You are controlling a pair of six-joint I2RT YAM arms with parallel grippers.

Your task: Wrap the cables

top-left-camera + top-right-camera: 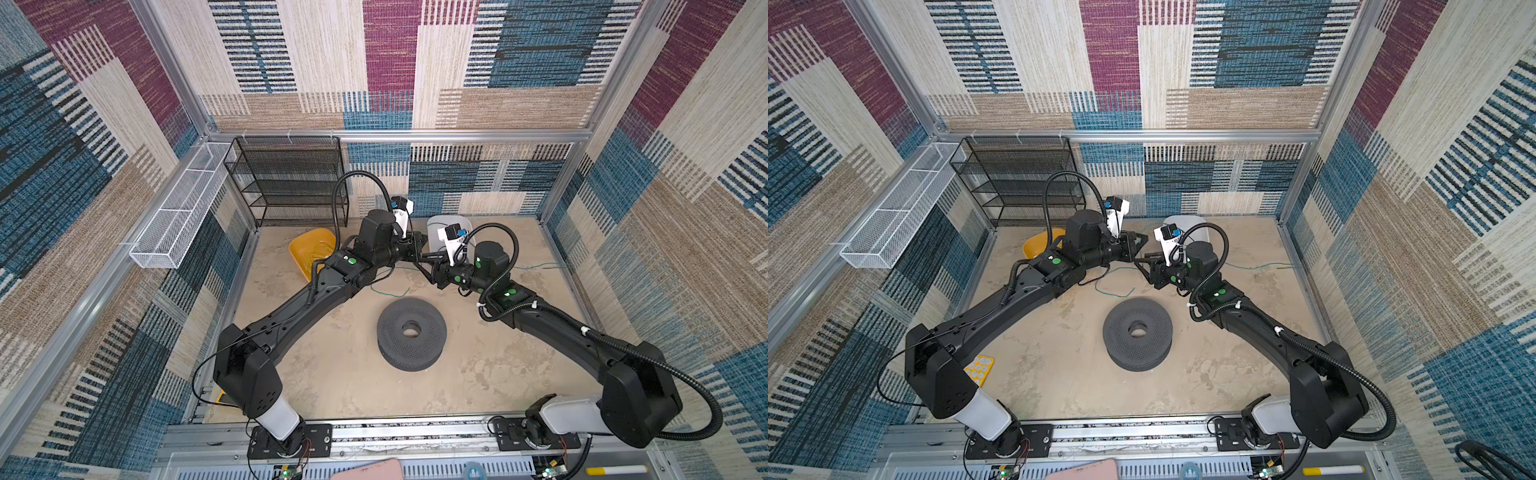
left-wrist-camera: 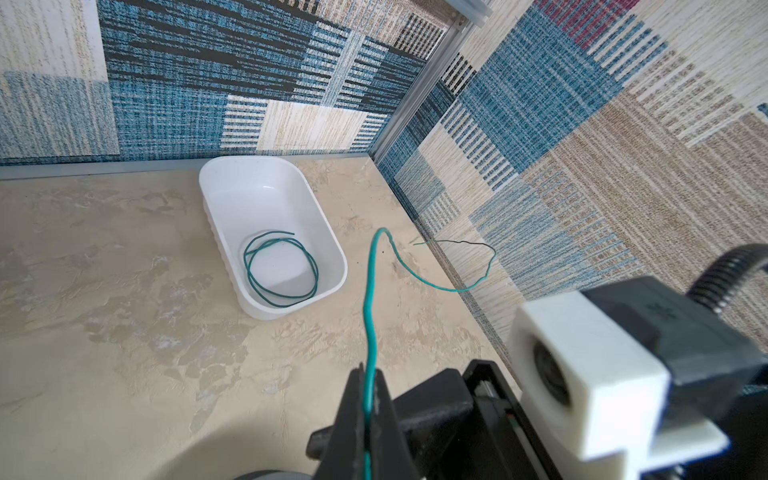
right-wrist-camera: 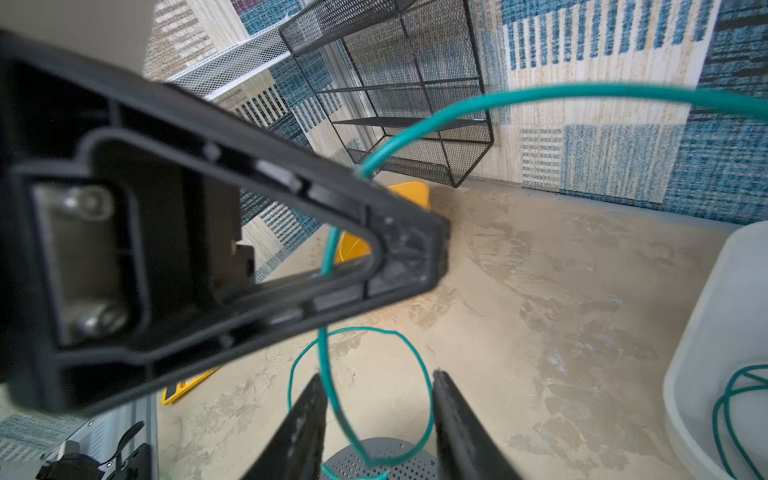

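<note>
Fingers point(image 2: 353, 415) of the left gripper point(image 2: 368, 376) are pressed together on the cable point(image 2: 370, 299) at the lower centre of the left wrist frame. From the grip, the thin, teal, string-like cable is run up the frame, then curved right over the mottled beige floor point(image 2: 124, 291) to the wall. Fingers point(image 3: 307, 415) of the right gripper point(image 3: 376, 378) are held apart at the bottom of the right wrist frame. A loop of the cable is seen between them; contact cannot be told. A second cable point(image 2: 309, 266), coiled, is contained in the smooth white rounded tub point(image 2: 257, 195). A grey perforated spool point(image 1: 411, 332) is laid at frame centre in both top views.
</note>
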